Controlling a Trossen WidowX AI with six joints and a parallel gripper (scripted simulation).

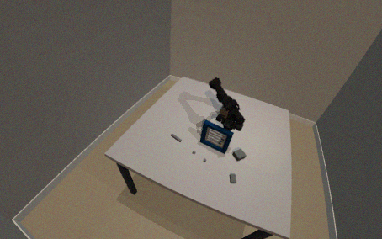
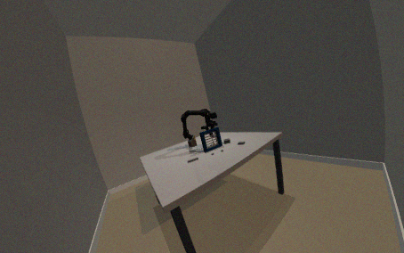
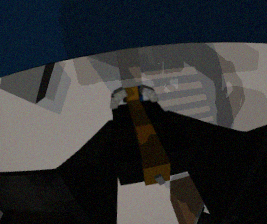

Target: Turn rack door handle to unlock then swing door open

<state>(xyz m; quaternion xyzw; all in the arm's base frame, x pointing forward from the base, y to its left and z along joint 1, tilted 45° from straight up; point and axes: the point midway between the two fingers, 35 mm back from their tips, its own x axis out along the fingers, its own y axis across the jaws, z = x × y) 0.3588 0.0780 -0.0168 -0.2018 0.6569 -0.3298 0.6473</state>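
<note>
The blue rack frame (image 1: 219,127) (image 2: 202,142) (image 3: 134,22) stands upright on the table. Pale slats (image 1: 215,137) (image 2: 211,141) fill its opening, and no door panel shows swung out from it. The upright handle (image 3: 146,137), orange along its top with black sides, is on the arm's side of the frame. My gripper (image 3: 140,120) is shut on the handle, with a black finger against each side. The handle is hidden in the top and exterior views. How far it is turned is hard to tell.
On the table (image 1: 147,145) (image 2: 173,178), a grey rod (image 1: 176,137) (image 2: 193,159) and two tiny pieces (image 1: 193,152) (image 1: 204,160) lie in front and to the left of the frame. Two grey blocks (image 1: 239,154) (image 1: 232,178) are to its right. A brown block (image 1: 223,113) (image 2: 192,142) is beside the arm.
</note>
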